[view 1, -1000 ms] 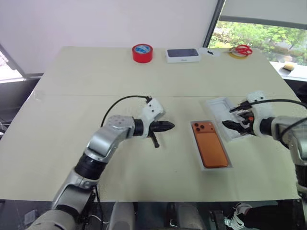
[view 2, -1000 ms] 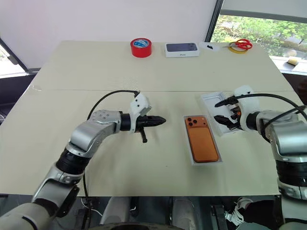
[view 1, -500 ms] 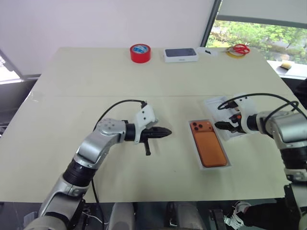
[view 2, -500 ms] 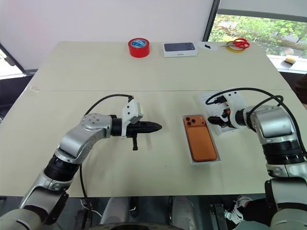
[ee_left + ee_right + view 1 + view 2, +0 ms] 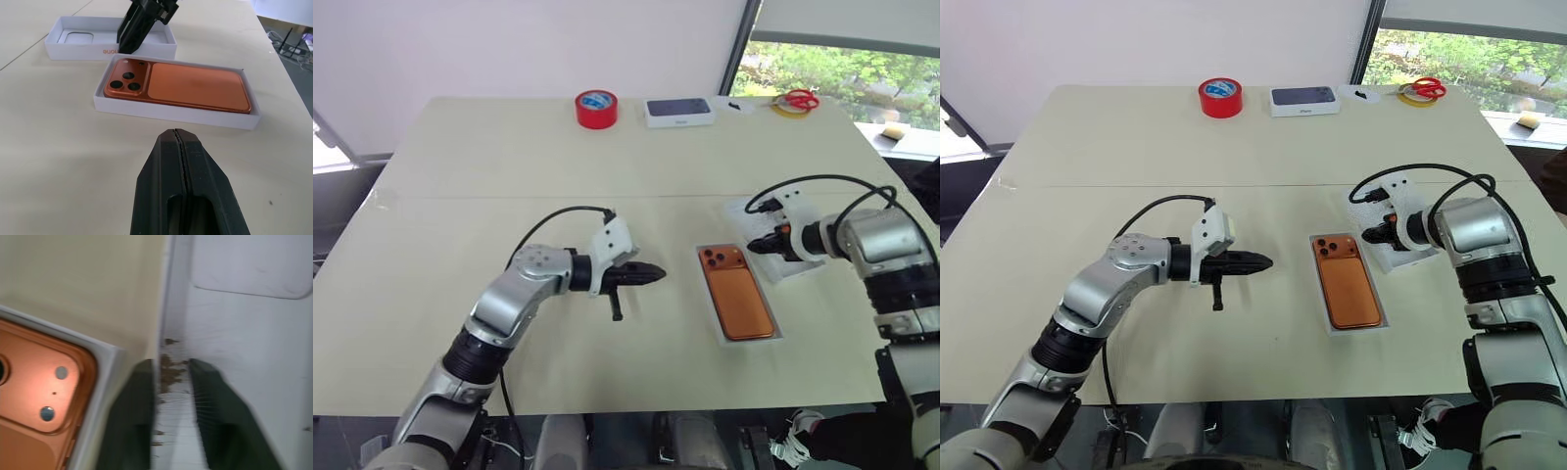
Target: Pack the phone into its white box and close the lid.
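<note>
The orange phone point(image 5: 739, 304) lies camera-side up in the white box point(image 5: 722, 333), right of the table's middle. Just beyond it, to the right, the lid point(image 5: 790, 264) lies hollow side up. My right gripper point(image 5: 754, 246) is at the lid's rim on the side toward the phone. In the right wrist view its fingers point(image 5: 132, 416) straddle the lid's wall point(image 5: 168, 308), one outside and one inside, closing on it. My left gripper point(image 5: 656, 274) hovers left of the box, pointing at it, with its fingers point(image 5: 161, 161) pressed together and nothing held.
At the table's far edge stand a red tape roll point(image 5: 595, 108), a closed white box with a dark top point(image 5: 679, 112), and red-handled scissors on a yellow ring point(image 5: 798, 100). The table's front edge runs well below the white box.
My right gripper has moved along the lid toward the phone and is closing on the lid's wall. The left arm has stayed where it was.
</note>
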